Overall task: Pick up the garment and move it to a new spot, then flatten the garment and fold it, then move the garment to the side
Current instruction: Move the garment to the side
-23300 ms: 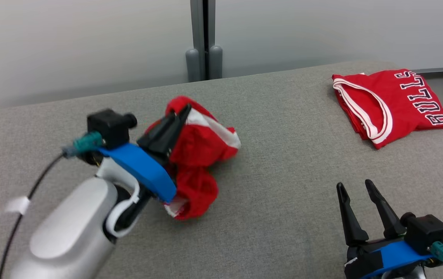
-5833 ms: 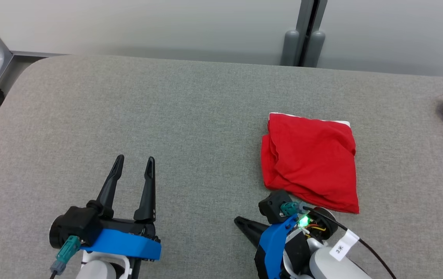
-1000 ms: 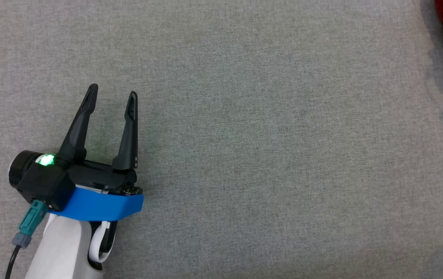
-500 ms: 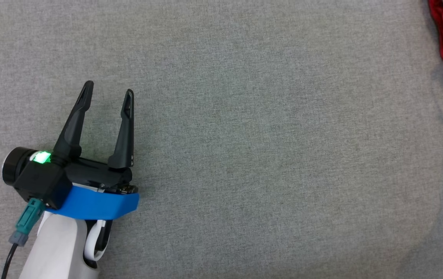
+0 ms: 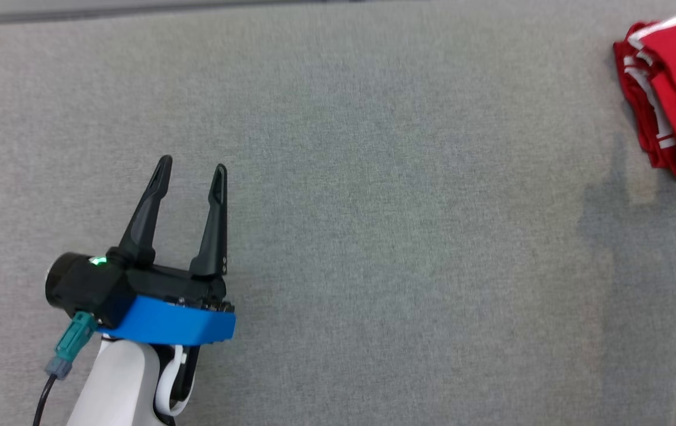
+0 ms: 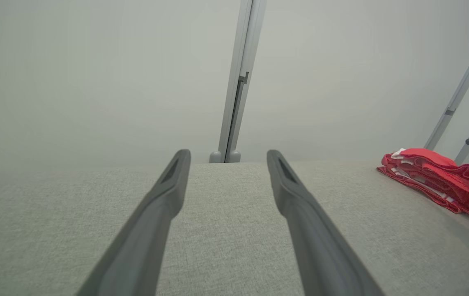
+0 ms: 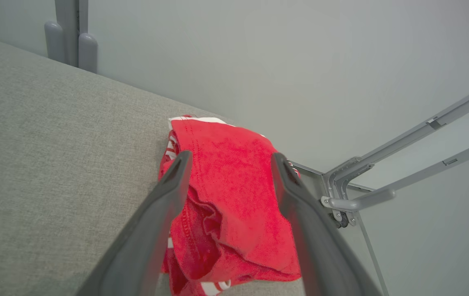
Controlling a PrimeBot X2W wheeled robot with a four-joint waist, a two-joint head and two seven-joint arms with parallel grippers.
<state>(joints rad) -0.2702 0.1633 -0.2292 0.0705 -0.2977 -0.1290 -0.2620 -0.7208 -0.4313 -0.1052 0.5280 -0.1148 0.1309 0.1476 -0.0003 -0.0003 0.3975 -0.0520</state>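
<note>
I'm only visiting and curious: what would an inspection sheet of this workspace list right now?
Surface: grey fabric table top, bare in the middle.
Job's things: red garment, folded, white trim, at the table's right end.
Clutter: nothing seen.
Grippers: left gripper open, empty, above bare fabric; right gripper open, fingers either side above the garment.
Cables: black cable with teal plug at the left wrist.
Surroundings: pale wall, grey post, metal frame beyond the table's end.

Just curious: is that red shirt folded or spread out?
Folded: the red shirt sits as a compact stack of layers, edges showing.
</note>
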